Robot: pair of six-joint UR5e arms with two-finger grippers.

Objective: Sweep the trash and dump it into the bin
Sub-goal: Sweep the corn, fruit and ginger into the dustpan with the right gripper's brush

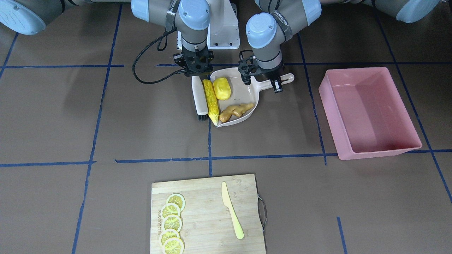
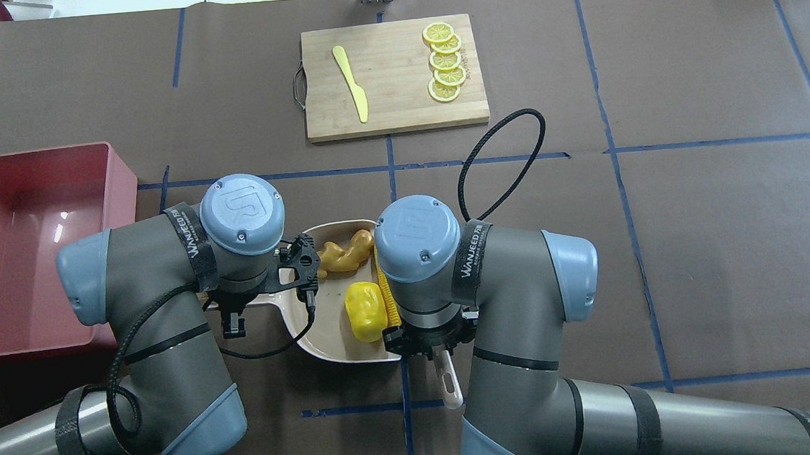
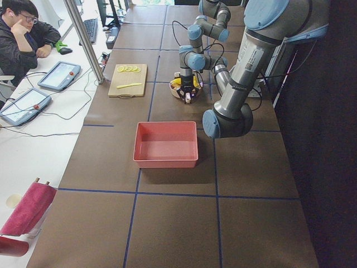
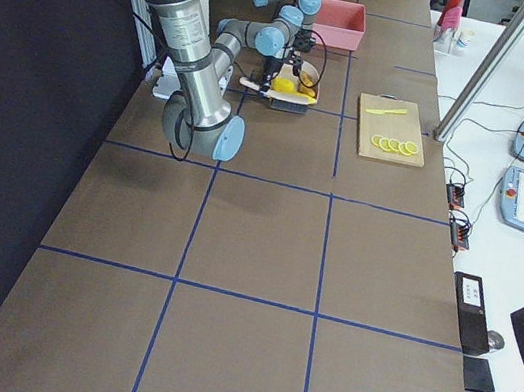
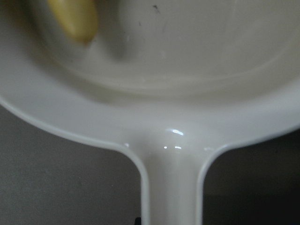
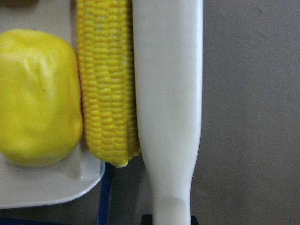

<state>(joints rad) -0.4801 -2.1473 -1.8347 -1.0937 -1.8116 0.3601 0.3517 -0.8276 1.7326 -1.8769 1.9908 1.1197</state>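
A large pink rectangular plastic tub (image 2: 16,251) sits at the left edge of the brown tabletop (image 2: 702,233). Near the middle, a beige plastic dustpan (image 2: 334,334) holds a knobbly tan ginger root (image 2: 346,254), a rounded yellow potato-like lump (image 2: 366,311) and a long yellow corn cob (image 2: 391,308), the cob mostly hidden under the right arm (image 2: 418,255). The left arm (image 2: 241,215) hangs over the dustpan's handle. A white brush handle (image 2: 449,387) pokes out beneath the right arm. Well apart lies a wooden cutting board (image 2: 402,105) bearing a yellow plastic knife (image 2: 352,83) and a row of lemon slices (image 2: 445,61).
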